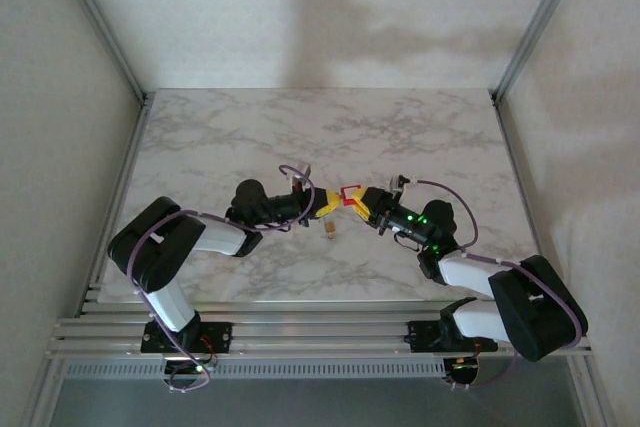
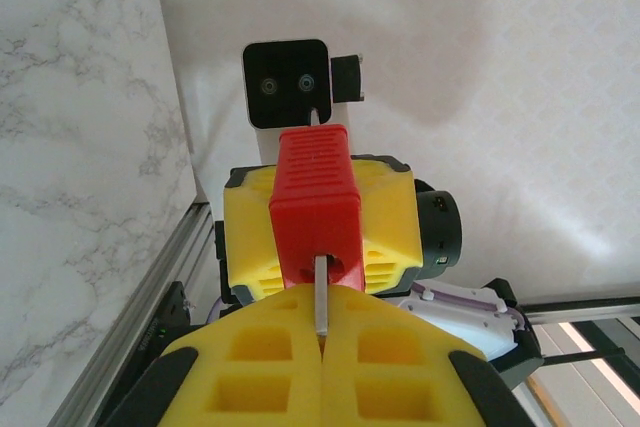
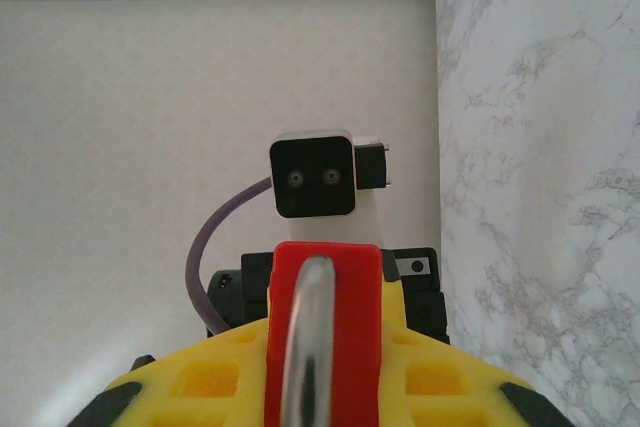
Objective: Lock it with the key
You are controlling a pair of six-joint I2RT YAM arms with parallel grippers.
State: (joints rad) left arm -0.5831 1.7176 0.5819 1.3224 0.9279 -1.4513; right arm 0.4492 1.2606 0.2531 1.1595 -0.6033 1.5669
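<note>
A red padlock is held above the middle of the table between both grippers. My right gripper is shut on the padlock body, its silver shackle pointing back toward the wrist camera. My left gripper is shut on a thin silver key. The key's blade runs from between the yellow fingers into the keyhole in the padlock's near end. The key's head is hidden between the pads.
A small brownish object lies on the marble table just in front of the grippers. Aluminium frame posts stand at the back corners, and a rail runs along the near edge.
</note>
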